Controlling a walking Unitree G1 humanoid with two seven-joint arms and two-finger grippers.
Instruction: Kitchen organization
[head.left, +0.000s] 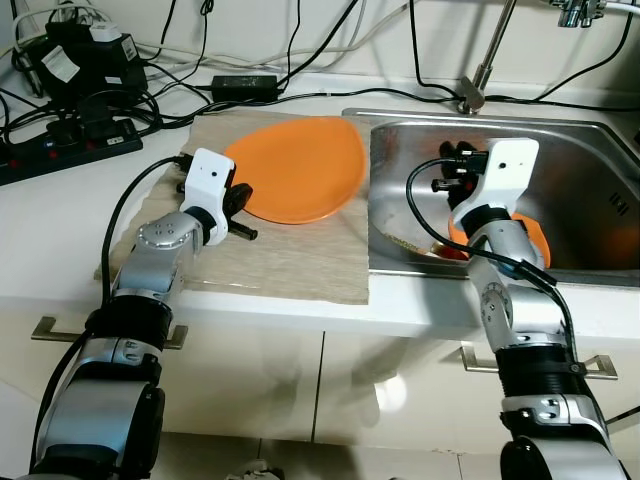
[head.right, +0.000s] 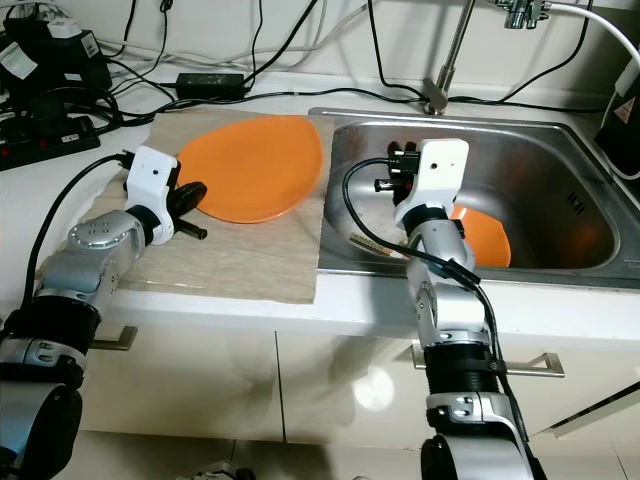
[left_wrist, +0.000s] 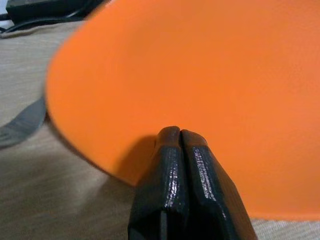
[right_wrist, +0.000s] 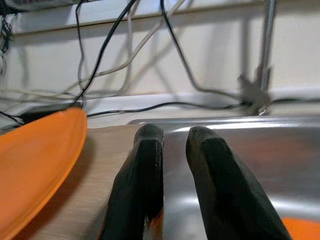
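Resting on a beige woven cloth mat (head.left: 280, 255) on the white table (head.left: 60, 230), a large flat orange plate (head.left: 295, 165) lies within the mat's far edge beside the stainless steel sink (head.left: 590, 190). The left end effector (left_wrist: 180, 137) has its black fingers pressed together, tips touching the plate's near rim. The right end effector (right_wrist: 172, 135) hangs over the sink with a narrow gap between its fingers, holding nothing. A second orange plate (head.right: 485, 240) lies in the sink basin behind the right arm.

Bright even indoor light; soft shadows, sink glare, blurred wrist close-ups
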